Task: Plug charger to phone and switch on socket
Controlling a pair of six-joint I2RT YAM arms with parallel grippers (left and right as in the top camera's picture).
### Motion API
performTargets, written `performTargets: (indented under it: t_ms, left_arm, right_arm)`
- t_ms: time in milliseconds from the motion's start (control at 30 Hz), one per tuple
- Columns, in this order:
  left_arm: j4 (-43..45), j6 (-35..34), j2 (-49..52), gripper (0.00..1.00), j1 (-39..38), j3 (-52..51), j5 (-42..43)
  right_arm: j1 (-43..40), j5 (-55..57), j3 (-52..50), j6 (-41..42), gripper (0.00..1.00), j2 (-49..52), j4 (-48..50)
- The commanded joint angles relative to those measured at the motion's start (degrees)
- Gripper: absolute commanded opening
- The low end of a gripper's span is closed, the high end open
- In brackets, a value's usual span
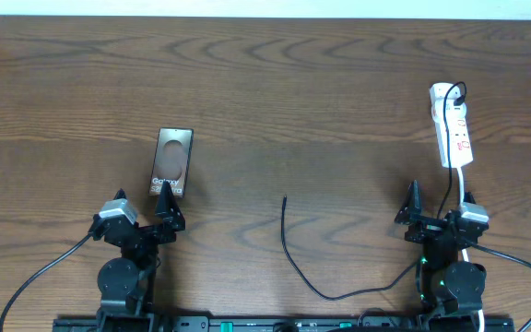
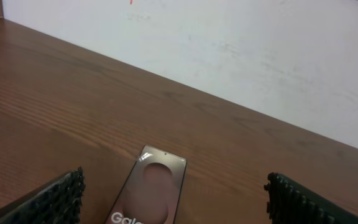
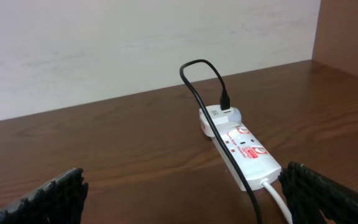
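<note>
The phone lies flat on the wooden table at left, "Galaxy" lettering on its face; in the left wrist view it lies between and ahead of the fingers. My left gripper is open and empty just below it. The white socket strip lies at the right, with a black plug at its far end; it also shows in the right wrist view. The thin black charger cable curves across the table, its free tip near the middle. My right gripper is open and empty below the strip.
A white cord leaves the strip's near end toward the right arm. A pale wall stands behind the table's far edge. The robots' own black cables trail along the front edge.
</note>
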Motion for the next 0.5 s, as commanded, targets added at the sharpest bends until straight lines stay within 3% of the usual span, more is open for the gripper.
performTargets:
  t_ms: [0,467]
  left_arm:
    - [-2.4,0.8,0.0,0.91,-0.2,-1.0,-1.2]
    - [-2.3,0.8,0.0,0.93,-0.2,-1.0,-1.2]
  right_arm:
    - [0.5,0.4,0.0,-0.6,0.99,-0.4,-0.3]
    - [0.5,0.4,0.0,-0.6,0.99,-0.4,-0.3]
